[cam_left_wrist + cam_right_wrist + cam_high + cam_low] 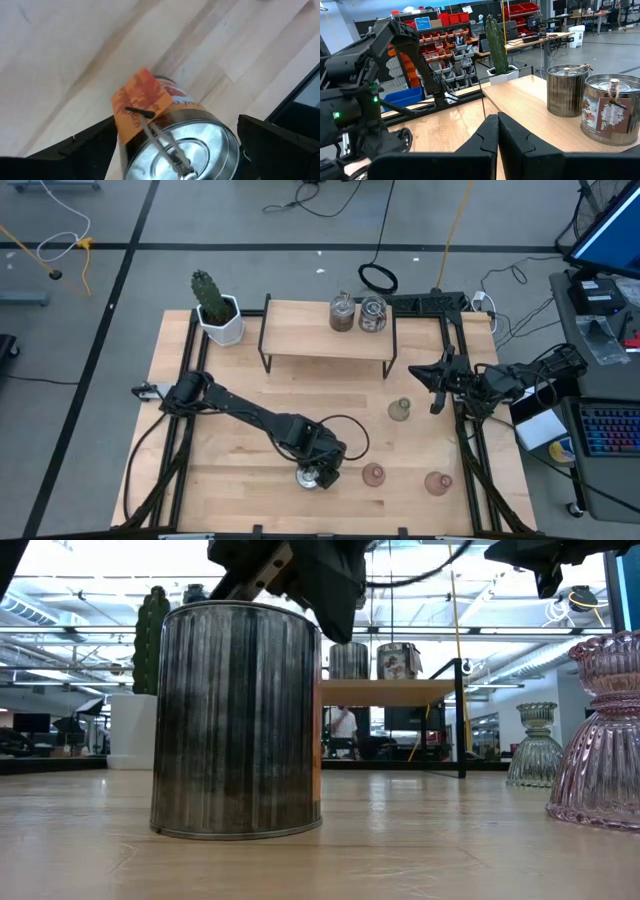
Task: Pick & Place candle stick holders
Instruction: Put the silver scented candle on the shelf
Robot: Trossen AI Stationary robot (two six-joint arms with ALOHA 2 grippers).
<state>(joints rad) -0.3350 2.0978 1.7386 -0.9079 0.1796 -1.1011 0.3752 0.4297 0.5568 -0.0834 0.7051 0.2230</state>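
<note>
**Left gripper straddles a silvery holder at the near edge**

The left gripper [318, 470] hangs spread wide over the silvery holder [309, 476], fingers either side, seemingly lined up to grasp. Two more silvery holders [358, 313] stand on the far shelf [300, 340], likely the destination. The right gripper [437, 385], pressed together, waits right.
</note>
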